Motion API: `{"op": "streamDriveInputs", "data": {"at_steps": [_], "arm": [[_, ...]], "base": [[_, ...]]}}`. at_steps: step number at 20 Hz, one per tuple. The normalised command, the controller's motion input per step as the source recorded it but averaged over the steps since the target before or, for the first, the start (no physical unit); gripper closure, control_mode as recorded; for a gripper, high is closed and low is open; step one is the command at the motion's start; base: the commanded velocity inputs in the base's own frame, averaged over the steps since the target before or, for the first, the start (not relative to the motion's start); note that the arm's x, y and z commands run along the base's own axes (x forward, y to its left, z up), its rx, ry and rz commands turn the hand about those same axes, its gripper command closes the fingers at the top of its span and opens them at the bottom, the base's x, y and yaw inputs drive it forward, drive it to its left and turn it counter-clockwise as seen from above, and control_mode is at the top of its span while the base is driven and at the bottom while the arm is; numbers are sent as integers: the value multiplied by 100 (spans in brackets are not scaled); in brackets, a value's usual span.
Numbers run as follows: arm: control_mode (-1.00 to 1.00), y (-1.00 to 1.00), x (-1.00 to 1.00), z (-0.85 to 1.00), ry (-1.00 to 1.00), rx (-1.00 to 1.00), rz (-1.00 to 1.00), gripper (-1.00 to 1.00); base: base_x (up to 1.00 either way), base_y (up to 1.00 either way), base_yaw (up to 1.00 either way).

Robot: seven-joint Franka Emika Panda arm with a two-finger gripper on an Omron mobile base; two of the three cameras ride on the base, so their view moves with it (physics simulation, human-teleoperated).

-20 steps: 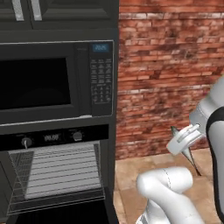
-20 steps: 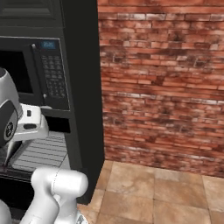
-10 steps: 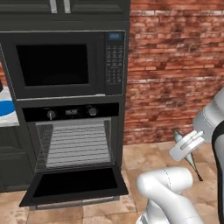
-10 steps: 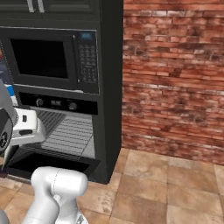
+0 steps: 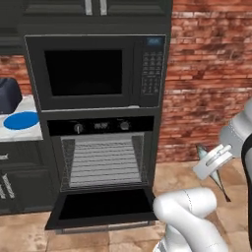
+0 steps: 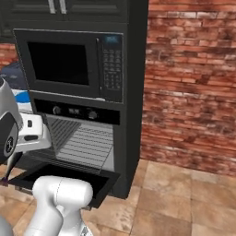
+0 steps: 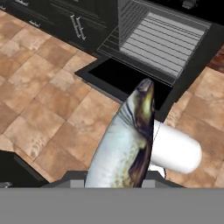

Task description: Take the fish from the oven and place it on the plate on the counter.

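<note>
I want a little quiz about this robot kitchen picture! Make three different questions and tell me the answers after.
1. True or false: the oven door is hanging open.
2. Where is the fish right now? A) on the oven rack B) held in the robot's jaws C) on the blue plate
3. Fill in the word: the blue plate sits on the white counter, on the ____ side of the oven in the left base view.

Key: 1 true. 2 B. 3 left.
</note>
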Motion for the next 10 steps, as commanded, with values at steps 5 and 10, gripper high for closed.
{"op": "streamDriveInputs", "data": {"at_steps": [5, 10], "arm": [[100, 0, 0, 0, 0, 0, 0, 100], [100, 0, 0, 0, 0, 0, 0, 100]], "base": [[10, 100, 7], [26, 99, 0]]}}
